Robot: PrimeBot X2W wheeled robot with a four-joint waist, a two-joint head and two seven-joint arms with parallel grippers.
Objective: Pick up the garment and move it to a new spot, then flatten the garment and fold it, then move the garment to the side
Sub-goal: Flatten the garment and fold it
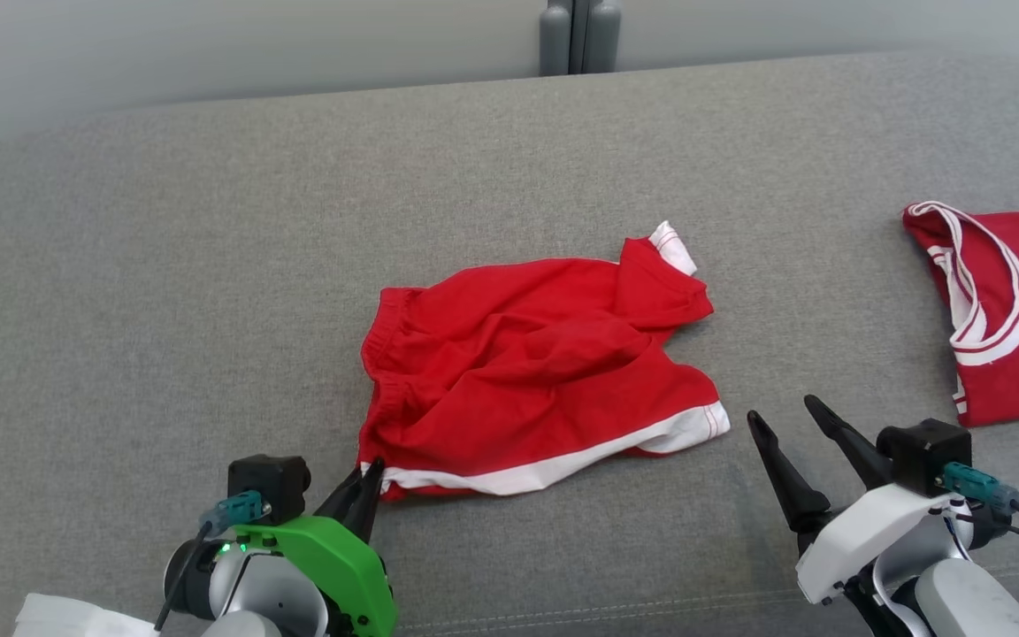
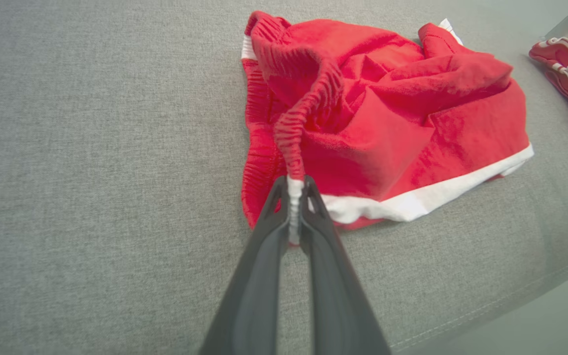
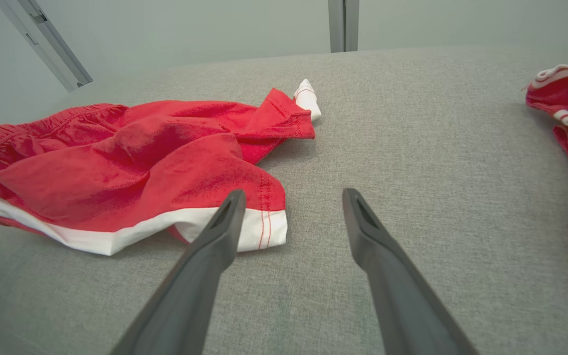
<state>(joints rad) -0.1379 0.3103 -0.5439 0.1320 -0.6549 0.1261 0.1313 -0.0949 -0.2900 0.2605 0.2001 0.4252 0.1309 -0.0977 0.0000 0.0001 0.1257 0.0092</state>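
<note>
One crumpled red garment (image 1: 536, 372), white hem (image 1: 563, 464) pinched in L pincer (image 2: 294, 186), R pincer (image 3: 294, 194) wide

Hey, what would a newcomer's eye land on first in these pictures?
Crumpled red shorts with white hems lie midway across the grey cushion, the left pincer shut on their near corner. The right pincer stands open beside them, and a second red garment lies at the far right.
</note>
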